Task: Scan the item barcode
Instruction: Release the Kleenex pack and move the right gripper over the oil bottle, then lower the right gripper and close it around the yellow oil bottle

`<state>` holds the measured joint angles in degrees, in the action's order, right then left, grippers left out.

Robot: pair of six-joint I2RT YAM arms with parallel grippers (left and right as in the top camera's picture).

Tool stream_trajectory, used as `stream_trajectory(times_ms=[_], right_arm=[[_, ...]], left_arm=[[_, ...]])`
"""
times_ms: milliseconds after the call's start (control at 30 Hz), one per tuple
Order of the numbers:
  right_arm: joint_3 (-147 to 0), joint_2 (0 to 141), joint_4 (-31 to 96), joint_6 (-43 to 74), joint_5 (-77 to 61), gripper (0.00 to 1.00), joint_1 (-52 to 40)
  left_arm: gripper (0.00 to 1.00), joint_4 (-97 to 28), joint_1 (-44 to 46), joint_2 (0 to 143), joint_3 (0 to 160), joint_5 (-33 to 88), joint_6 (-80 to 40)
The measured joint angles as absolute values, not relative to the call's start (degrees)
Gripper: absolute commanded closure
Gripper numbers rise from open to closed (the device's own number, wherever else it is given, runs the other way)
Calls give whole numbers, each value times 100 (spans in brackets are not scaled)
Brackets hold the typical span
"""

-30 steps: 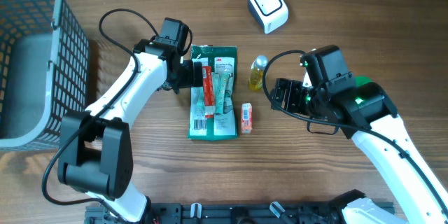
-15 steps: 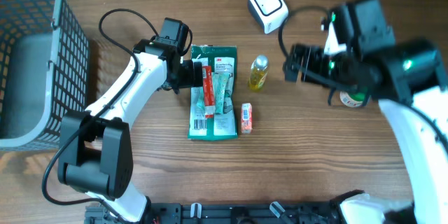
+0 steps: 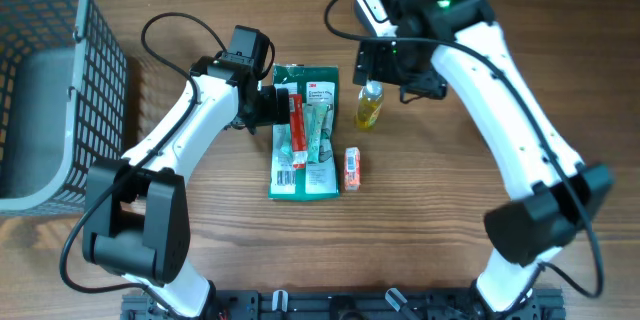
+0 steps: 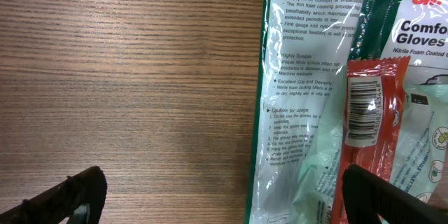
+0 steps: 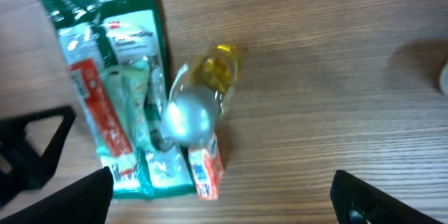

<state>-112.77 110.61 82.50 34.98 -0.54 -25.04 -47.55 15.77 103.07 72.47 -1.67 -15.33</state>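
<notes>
Over the wooden table [image 3: 400, 245], our left gripper [image 4: 220, 182] and right gripper [image 5: 220, 196] hang with jaws wide apart, empty. If the right descends off-centre, we risk knocking the yellow bottle [image 5: 199, 98] away.

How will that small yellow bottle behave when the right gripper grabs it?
The bottle appears to stand upright and is tall and narrow, so a nudge probably tips it. Its round body likely rolls once it is down. The glossy sides may slip in a light pinch.

The grey wire basket [image 3: 105, 80] runs off the overhead frame's upper left. The green plastic glove packet [image 4: 308, 77] is cropped at the left wrist frame's right edge. The small orange-and-white box [image 5: 203, 168] is blurred, its print perhaps a barcode.
</notes>
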Motion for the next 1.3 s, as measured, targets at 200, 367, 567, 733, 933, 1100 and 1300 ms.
stream_trajectory(times_ms=[200, 367, 567, 733, 933, 1100, 1300], right_arm=[[-11229, 11620, 7817, 3885, 23, 0, -2504], [-10796, 11646, 7338, 3957, -23, 5, -2504], [-10294, 11668, 6904, 4095, -99, 12, -2504], [-9863, 11695, 6547, 4154, -298, 33, -2504], [-9861, 11701, 6536, 4160, -362, 42, -2504], [-9861, 11699, 6602, 4005, -360, 48, -2504], [-9859, 11371, 6831, 3935, 32, 55, -2504]], left_arm=[[0, -4757, 1577, 10307, 7247, -167, -1533], [0, -4757, 1577, 10304, 7247, -167, -1533], [0, -4755, 1577, 10307, 7247, -167, -1533], [0, -4755, 1577, 10307, 7247, -167, -1533], [0, -4755, 1577, 10307, 7247, -167, -1533], [0, -4755, 1577, 10307, 7247, -167, -1533], [0, -4755, 1577, 10307, 7247, -167, -1533]])
